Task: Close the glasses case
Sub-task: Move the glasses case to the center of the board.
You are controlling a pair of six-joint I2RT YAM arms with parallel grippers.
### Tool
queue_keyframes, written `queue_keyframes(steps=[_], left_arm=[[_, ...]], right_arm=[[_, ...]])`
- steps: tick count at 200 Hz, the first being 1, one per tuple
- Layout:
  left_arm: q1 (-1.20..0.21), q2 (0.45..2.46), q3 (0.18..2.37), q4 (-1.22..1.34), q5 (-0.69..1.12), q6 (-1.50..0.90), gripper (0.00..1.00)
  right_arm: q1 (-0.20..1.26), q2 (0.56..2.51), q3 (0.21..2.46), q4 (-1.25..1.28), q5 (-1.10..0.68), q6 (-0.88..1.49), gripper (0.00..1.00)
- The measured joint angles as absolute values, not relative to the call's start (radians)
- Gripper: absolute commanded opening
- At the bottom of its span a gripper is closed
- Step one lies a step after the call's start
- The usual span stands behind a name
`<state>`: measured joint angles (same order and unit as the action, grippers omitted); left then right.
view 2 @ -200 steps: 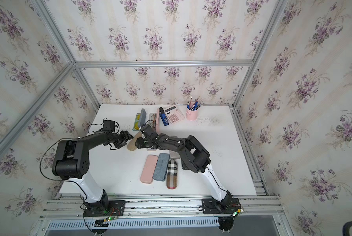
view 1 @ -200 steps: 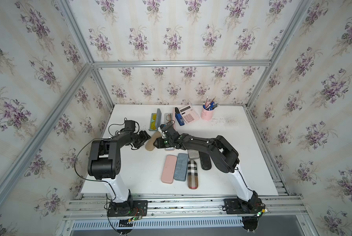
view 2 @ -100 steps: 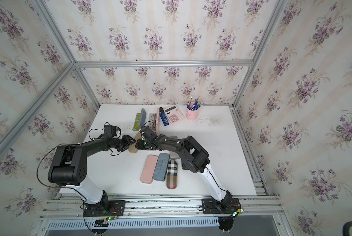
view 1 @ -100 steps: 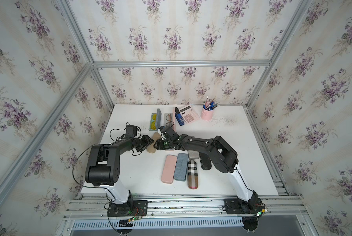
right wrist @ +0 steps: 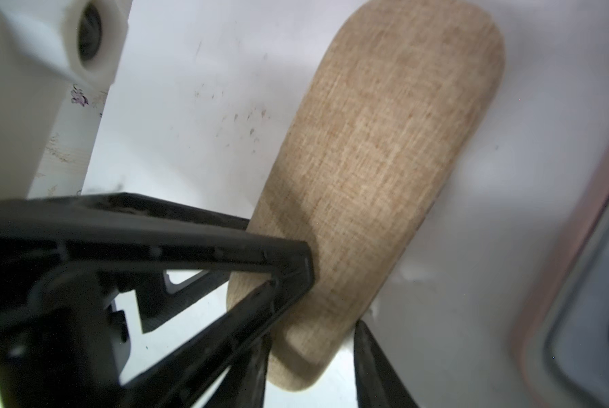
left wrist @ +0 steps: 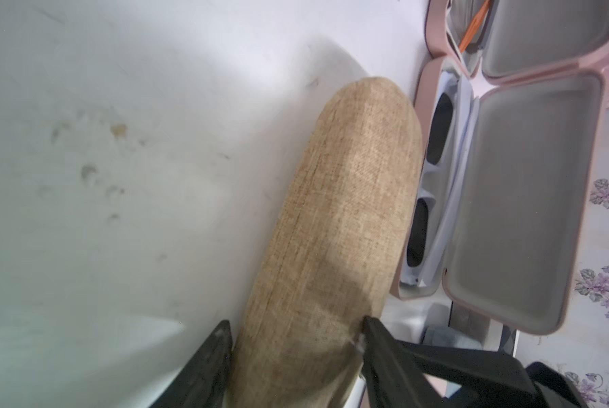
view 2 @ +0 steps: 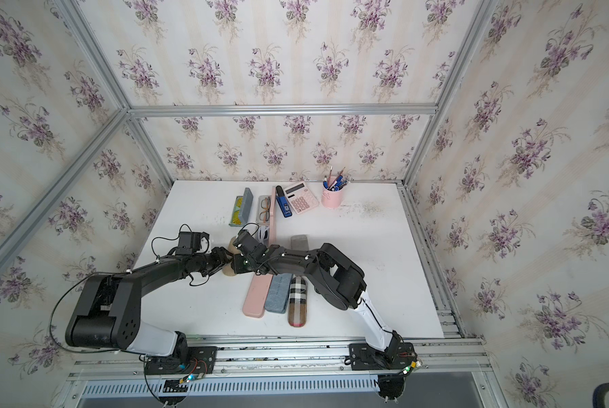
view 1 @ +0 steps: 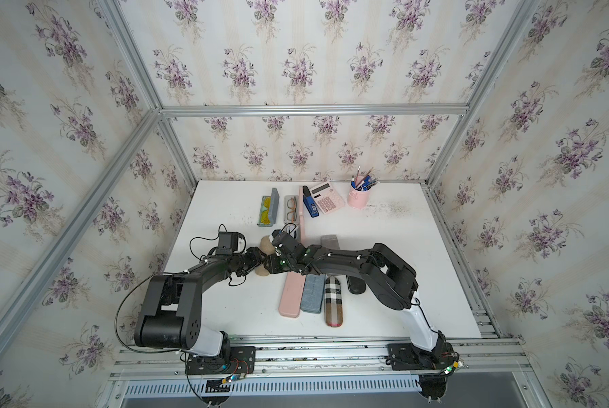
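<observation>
My left gripper [left wrist: 296, 326] is clamped across one end of the tan glasses case [left wrist: 331, 212], which is held tilted just off the worktop [left wrist: 119, 176]. My right gripper [right wrist: 313, 339] pinches that same end. The shell looks shut, but I cannot see its seam, so it may not be latched.

The main risk is crowding. Two grippers on one rounded end sit almost against each other, so a harder squeeze could knock finger on finger or make the tapering end squirt out. The free end could then swing into the open pink case [left wrist: 508, 197] just beside it and disturb the sunglasses [left wrist: 441, 116] inside. Pressing at one end only may also leave the other end gaping.
</observation>
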<state>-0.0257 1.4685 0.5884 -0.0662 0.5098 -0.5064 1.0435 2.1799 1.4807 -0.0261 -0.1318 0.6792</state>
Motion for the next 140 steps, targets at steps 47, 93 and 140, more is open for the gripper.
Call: queue_keyframes(steps=[47,93,140], left_arm=[[-0.105,1.357,0.519,-0.092,0.437,-0.525,0.6],[-0.142,1.166,0.397,-0.141,0.423,-0.536,0.6],[-0.17,0.942,0.339,-0.34,0.413,-0.55,0.61]], right_arm=[[1.118,2.13,1.395,-0.036,-0.104,0.728,0.38],[1.187,2.069,1.285,0.006,-0.099,0.765,0.38],[1.239,2.036,1.235,0.022,-0.128,0.798,0.38]])
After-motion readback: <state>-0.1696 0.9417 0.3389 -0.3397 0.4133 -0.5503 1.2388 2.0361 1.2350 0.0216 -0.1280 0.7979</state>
